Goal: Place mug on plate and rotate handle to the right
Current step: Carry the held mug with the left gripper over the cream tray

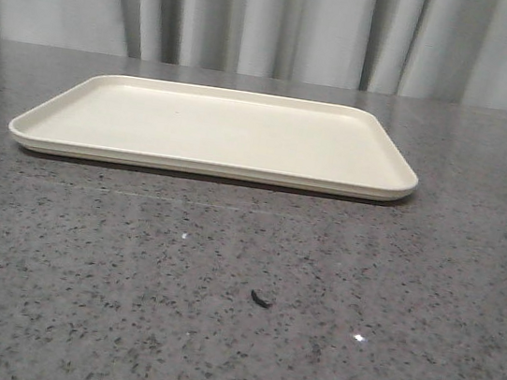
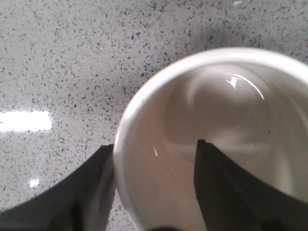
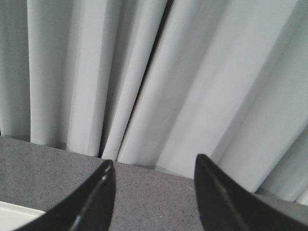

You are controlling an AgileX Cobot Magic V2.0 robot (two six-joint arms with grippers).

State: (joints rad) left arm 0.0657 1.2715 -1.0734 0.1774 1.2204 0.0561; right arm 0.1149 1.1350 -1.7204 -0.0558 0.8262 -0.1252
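Only the left wrist view shows the mug (image 2: 216, 144): one white, glossy, round cup seen from above, its inside bare, over the speckled grey stone desk (image 2: 72, 57). The left end effector (image 2: 155, 185) straddles the mug's rim, one dark finger (image 2: 86, 192) outside the wall and the other inside; whether it actually clamps the wall cannot be told. The handle is not visible. The front view shows one plate (image 1: 217, 128), cream, flat, rectangular with rounded corners and a low rim, lying bare on the desk, with a small dark speck (image 1: 261, 298) nearer the camera. The right wrist view shows the right end effector (image 3: 154, 192) open, facing pleated grey curtains (image 3: 192, 72), with a corner of the plate visible.
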